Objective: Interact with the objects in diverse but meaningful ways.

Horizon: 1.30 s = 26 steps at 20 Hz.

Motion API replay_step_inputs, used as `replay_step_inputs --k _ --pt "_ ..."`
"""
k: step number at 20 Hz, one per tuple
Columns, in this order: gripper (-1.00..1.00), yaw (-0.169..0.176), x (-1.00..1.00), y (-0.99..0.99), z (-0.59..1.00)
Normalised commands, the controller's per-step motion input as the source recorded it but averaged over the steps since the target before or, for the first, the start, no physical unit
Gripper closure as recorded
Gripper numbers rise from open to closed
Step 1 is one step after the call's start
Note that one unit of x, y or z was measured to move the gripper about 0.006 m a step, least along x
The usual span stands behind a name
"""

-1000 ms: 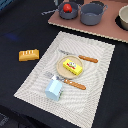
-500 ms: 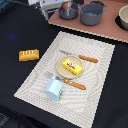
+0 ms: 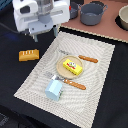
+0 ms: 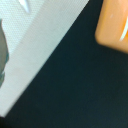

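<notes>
My gripper (image 3: 44, 33) hangs at the exterior view's upper left, above the placemat's far corner; its fingers are open. The orange-yellow bread loaf (image 3: 28, 55) lies on the dark table below it and shows as an orange blur (image 4: 112, 25) in the wrist view. A yellow butter block (image 3: 74, 66) rests on the round tan plate (image 3: 61, 62). The pale blue carton (image 3: 54, 89) stands near the placemat's front. The grey two-handled pot (image 3: 92, 13) sits at the back. The arm hides the small red food.
A striped beige placemat (image 3: 100, 90) covers the middle; its edge (image 4: 35, 55) shows in the wrist view. Two wooden-handled cutlery pieces (image 3: 75, 84) (image 3: 88, 59) flank the plate. A bowl (image 3: 123, 17) stands on a pinkish mat (image 3: 112, 32) at the back right.
The arm and gripper have swung into the exterior view at the upper left, now covering the red food. The loaf, butter, carton and pot have not moved.
</notes>
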Motion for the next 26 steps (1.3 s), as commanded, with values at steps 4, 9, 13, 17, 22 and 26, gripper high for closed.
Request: replay_step_inputs --k 4,9,13,17,22,26 --pt "-1.0 0.224 -0.35 -0.18 -0.24" --pt "-1.0 0.207 -0.37 -0.18 -0.27" --pt "-1.0 0.162 -0.45 -0.25 -0.4" --pt "-1.0 0.128 -0.56 -0.26 -0.46" --pt "-1.0 0.105 -0.73 -0.08 -0.41" --pt "-1.0 0.091 -0.72 0.0 -0.34"
